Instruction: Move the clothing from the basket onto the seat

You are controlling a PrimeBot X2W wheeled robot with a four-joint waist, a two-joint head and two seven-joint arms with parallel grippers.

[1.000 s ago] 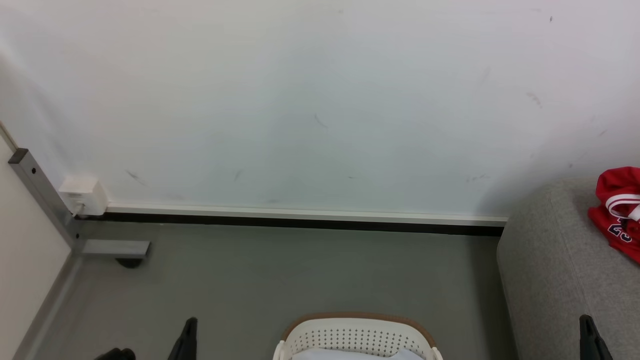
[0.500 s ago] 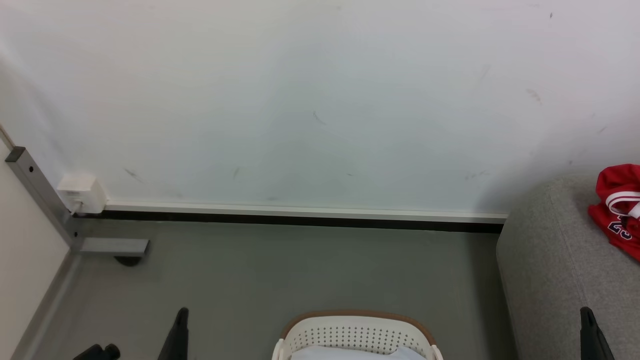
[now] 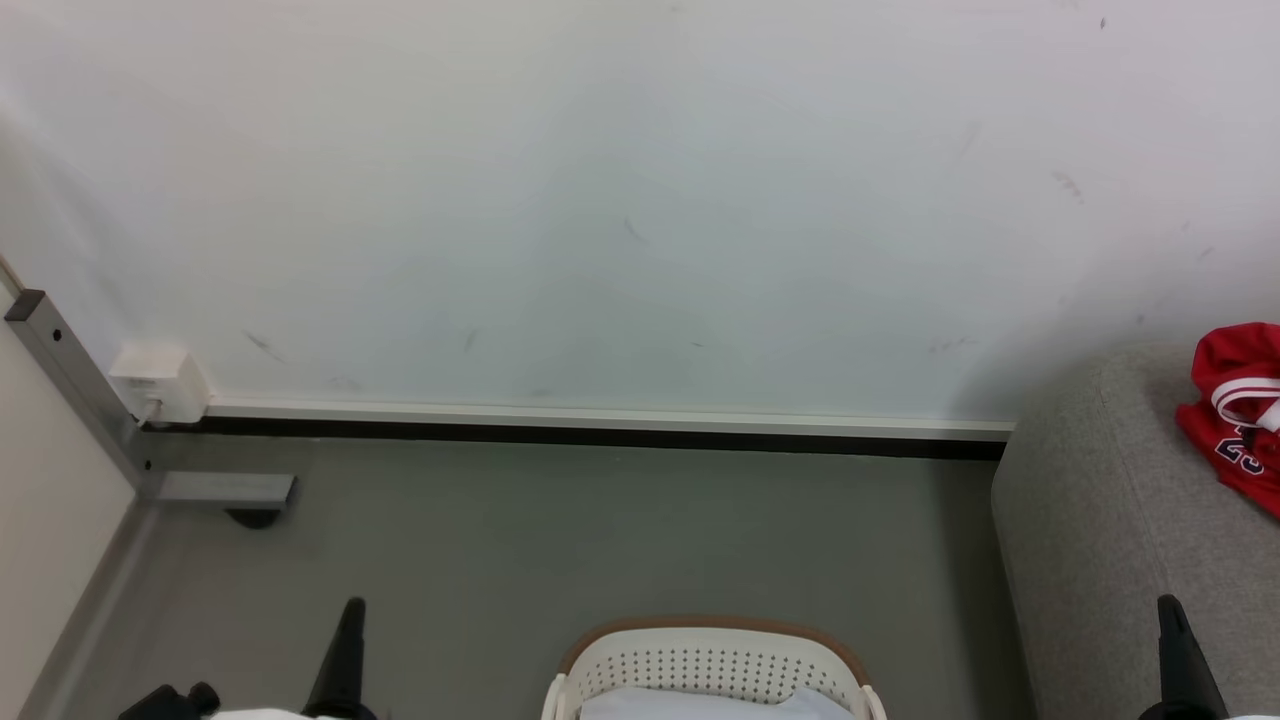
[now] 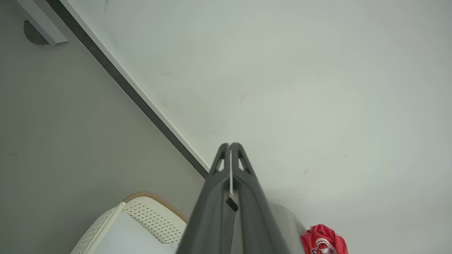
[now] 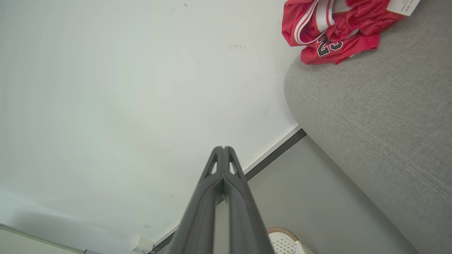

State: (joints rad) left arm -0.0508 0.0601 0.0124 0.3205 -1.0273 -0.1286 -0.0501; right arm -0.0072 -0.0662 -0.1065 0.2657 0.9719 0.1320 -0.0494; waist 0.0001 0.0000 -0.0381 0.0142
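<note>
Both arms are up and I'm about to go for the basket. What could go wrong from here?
1. The basket is cut off at the head view's bottom edge, with a pale thing inside, so a reach now would be half blind.
2. The left gripper and right gripper are both shut; unopened, they would likely poke rather than grasp.
3. The clothing lies near the seat's rounded end; another drop there might nudge it off.

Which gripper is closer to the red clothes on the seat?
Right. The right gripper is at the seat where the red clothing lies; the left gripper is beyond the basket, farther away.
</note>
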